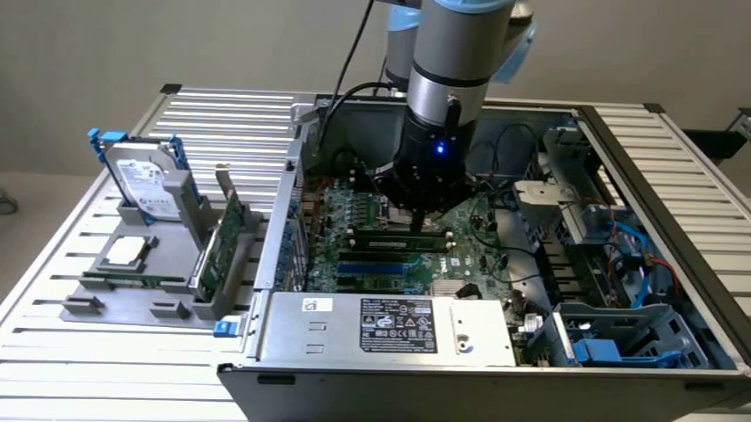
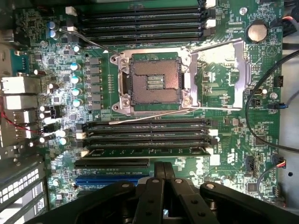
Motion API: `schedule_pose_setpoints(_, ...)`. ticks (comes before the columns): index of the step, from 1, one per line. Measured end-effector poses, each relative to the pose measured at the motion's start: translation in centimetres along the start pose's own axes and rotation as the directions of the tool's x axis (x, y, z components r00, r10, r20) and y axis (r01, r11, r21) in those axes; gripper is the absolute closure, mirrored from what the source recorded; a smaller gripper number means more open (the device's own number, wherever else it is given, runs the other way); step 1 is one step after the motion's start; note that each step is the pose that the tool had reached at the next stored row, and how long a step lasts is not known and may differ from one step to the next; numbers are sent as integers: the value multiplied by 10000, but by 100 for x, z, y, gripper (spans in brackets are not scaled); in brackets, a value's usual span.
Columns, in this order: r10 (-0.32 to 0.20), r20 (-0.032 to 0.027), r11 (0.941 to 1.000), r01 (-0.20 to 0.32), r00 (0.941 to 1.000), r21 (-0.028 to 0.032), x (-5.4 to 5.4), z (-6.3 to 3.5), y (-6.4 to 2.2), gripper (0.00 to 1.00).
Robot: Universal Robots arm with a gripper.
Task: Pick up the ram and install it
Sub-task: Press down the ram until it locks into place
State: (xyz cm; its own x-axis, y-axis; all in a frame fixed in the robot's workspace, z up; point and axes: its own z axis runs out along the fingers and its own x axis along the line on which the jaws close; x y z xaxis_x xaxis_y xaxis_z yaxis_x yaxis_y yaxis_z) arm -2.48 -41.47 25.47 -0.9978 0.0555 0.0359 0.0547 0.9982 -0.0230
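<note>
1. Gripper (image 2: 163,169) – fingers clenched together with nothing between them. In the exterior view the gripper (image 1: 419,211) hangs low inside the open computer case (image 1: 352,374), directly over the memory slots.
2. Ram (image 2: 149,151) – a narrow green stick lying along the slot of the lower bank nearest the fingertips, beside the empty black slots of that bank. In the exterior view the ram (image 1: 393,236) shows just beneath the gripper. Whether the fingertips touch its top edge cannot be told.
3. Motherboard (image 2: 224,70) – the processor socket (image 2: 154,81) stands open and empty between the two slot banks, and the far bank has no sticks in it.
4. Holder (image 1: 141,294) on the slatted surface (image 1: 223,114), at the exterior view's left – carries a hard drive (image 1: 147,180), an expansion card (image 1: 223,242) and a processor chip (image 1: 127,252), all well apart from the gripper.
5. Step in hand, as a judgement – the pick-up looks done and the ram is already in its slot, so the work stands at seating, with the shut fingers serving as a pusher.
6. What the seating calls for, as a judgement – straight downward pressure spread evenly along the stick, until the end latches of the slot close. Whether they have closed cannot be told.
</note>
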Motion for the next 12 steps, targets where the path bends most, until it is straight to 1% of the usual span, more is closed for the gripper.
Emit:
schedule_pose_setpoints(4,13,-13,10000,-13,10000,2,67,-1,-4,89)
schedule_pose_setpoints(12,14,-18,10000,-14,10000,2,73,-1,-4,89)
